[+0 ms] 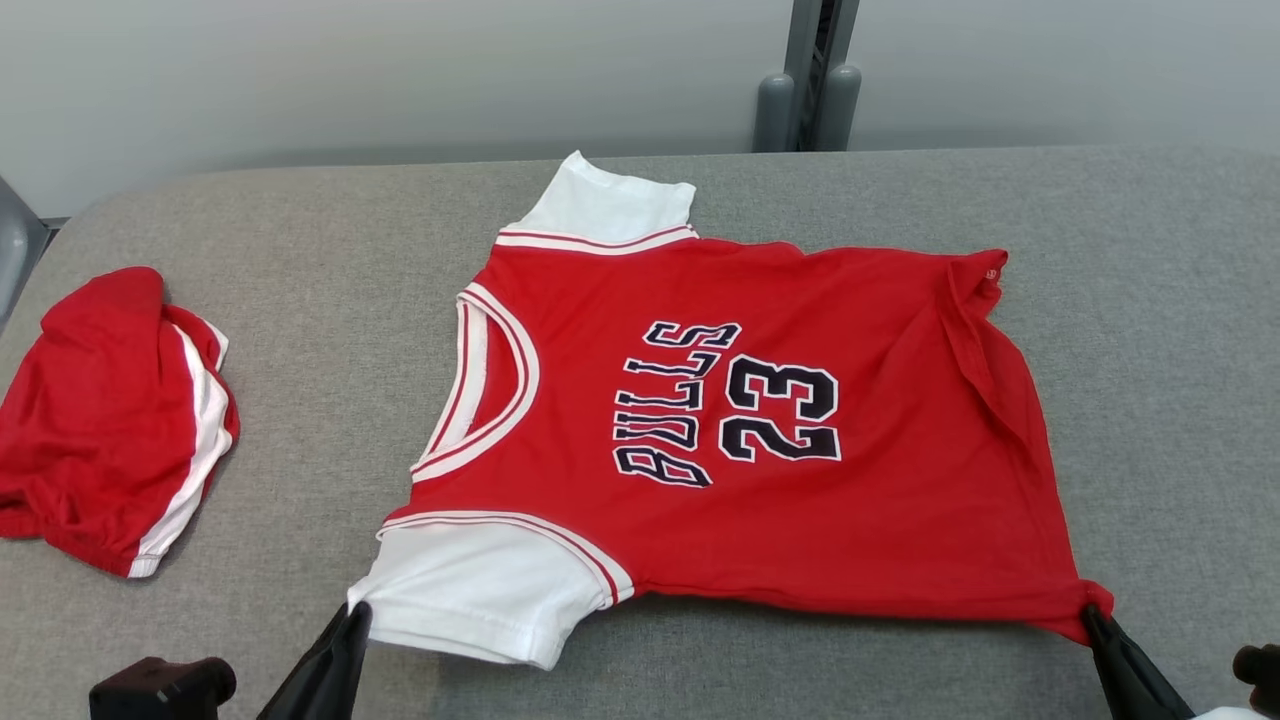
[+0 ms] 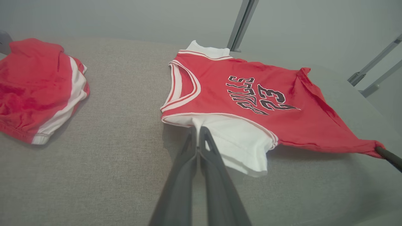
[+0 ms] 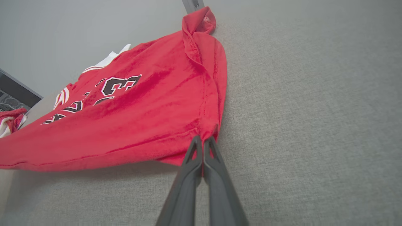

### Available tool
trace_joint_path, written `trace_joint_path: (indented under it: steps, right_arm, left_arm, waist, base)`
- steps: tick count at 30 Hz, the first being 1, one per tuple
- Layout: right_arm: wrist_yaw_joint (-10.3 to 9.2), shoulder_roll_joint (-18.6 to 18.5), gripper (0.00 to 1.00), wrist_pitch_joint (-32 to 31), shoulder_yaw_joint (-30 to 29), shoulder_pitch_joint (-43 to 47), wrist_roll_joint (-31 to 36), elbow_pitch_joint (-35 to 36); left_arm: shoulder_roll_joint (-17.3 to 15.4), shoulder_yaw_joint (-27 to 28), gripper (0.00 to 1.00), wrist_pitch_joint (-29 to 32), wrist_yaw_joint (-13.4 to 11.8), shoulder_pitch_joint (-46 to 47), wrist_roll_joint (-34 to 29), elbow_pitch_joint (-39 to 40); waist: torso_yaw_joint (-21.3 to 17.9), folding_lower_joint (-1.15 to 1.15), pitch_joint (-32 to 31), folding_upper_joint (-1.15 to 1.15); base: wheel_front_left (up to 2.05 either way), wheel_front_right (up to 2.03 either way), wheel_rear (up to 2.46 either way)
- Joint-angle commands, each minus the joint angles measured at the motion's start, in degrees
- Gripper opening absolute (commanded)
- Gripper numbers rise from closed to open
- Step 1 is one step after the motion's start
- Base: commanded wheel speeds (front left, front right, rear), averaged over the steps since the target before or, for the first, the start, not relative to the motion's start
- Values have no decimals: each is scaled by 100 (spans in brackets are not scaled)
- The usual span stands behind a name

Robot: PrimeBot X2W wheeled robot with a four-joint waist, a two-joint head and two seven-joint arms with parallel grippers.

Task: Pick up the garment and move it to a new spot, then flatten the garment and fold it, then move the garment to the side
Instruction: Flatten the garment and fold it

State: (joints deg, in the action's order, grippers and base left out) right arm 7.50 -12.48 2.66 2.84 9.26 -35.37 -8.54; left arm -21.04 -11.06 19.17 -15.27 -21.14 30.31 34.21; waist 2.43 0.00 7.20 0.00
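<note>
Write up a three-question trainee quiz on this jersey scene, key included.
1. True or false: the right gripper hangs open, clear of the jersey.
2. Pick one. The number printed on the jersey is: A 32, B 23, C 33.
3. Fill in: the second red-and-white garment lies bunched on the robot's ____ side of the table.

Key
1. False: it is shut on the jersey's red corner, as the left gripper is on its white sleeve.
2. B
3. left
</note>
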Motion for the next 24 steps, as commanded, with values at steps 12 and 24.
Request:
trace_joint_path:
  steps: [12,24]
  right_arm:
    - [-1,290,0,-1234,-338,-735,408,968]
    - [-1,279,0,-1148,-56,-2078,477,523]
  left_arm:
    - [-383,391,0,-19,424,1176,210,-449]
    - [-287,544,0,-434,822,2557,486,-1566]
  waist:
    - [-520,0,683,0]
    - [-776,0,1626,0]
  base:
    - [0,0,0]
    - [0,0,0]
